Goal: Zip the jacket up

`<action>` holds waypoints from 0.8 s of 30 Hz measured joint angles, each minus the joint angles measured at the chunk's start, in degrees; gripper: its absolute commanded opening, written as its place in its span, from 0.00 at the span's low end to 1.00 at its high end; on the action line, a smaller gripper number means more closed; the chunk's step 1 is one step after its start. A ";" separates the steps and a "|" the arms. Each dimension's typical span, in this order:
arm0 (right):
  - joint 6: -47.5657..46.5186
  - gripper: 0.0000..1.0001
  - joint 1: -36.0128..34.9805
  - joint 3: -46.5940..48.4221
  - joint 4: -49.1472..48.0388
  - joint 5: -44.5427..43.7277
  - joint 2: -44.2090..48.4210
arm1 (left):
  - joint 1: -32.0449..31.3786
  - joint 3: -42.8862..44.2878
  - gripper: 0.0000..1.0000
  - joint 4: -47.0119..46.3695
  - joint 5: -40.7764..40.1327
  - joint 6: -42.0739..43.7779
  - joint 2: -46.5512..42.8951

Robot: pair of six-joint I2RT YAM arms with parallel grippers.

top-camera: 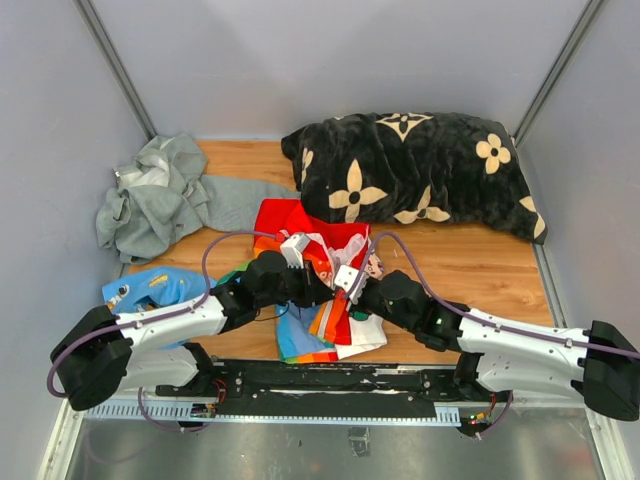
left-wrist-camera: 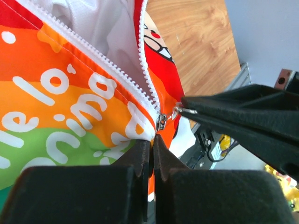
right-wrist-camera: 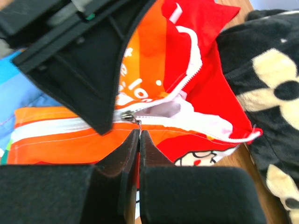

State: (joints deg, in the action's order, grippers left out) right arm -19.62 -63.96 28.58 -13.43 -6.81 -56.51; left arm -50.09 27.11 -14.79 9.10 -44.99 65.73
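The wooden table [top-camera: 480,265] carries a black blanket with cream flowers [top-camera: 420,160] at 1 o'clock and a crumpled grey hooded sweatshirt [top-camera: 150,205] at 10 o'clock. From the bases at 6 o'clock, the left arm [top-camera: 170,322] reaches in from 8 o'clock and the right arm [top-camera: 520,345] from 4 o'clock, both low and stretched forward so their wrists meet over the table's centre. The jacket [top-camera: 290,218] lies there, its red upper part toward 12 o'clock, just beside the blanket's near edge, and its rainbow-striped part toward 6 o'clock; the arms cover its middle in the overhead view. A light-blue garment [top-camera: 150,288] sits at 8 o'clock, partly under the left arm.

The left gripper [left-wrist-camera: 152,142] has its fingers pressed together on the jacket's closed zipper strip just below the slider. The right gripper [right-wrist-camera: 139,135] is likewise pinched closed, its tip on the zipper pull [left-wrist-camera: 176,111], which stands out toward 3 o'clock from the slider [left-wrist-camera: 161,121]. Above the slider the two rows of white zipper teeth [left-wrist-camera: 148,80] spread apart, showing white lining. How much fabric sits between the left fingers is hidden.
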 measured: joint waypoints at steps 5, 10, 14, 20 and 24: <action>0.17 0.01 0.15 2.49 1.97 -5.88 -1.62 | 0.04 0.00 0.00 0.66 2.10 1.11 -1.77; 0.37 0.01 5.29 9.05 3.82 -11.02 -3.45 | 0.09 0.00 0.00 2.49 3.85 2.99 -5.81; 0.76 0.01 10.29 13.18 4.70 -11.78 -4.33 | 0.11 1.38 0.00 6.54 3.78 5.03 -8.22; 0.57 0.01 17.05 19.58 7.02 -9.84 -4.74 | 1.66 16.98 0.00 18.36 1.86 12.50 -6.67; -0.11 0.01 22.01 27.08 9.27 -9.31 -4.74 | 6.25 34.29 0.00 24.61 1.29 18.47 -1.07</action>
State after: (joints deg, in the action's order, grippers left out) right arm -19.73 -41.95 55.66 -4.16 -16.12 -61.25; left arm -43.83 61.41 9.82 10.39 -26.52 64.66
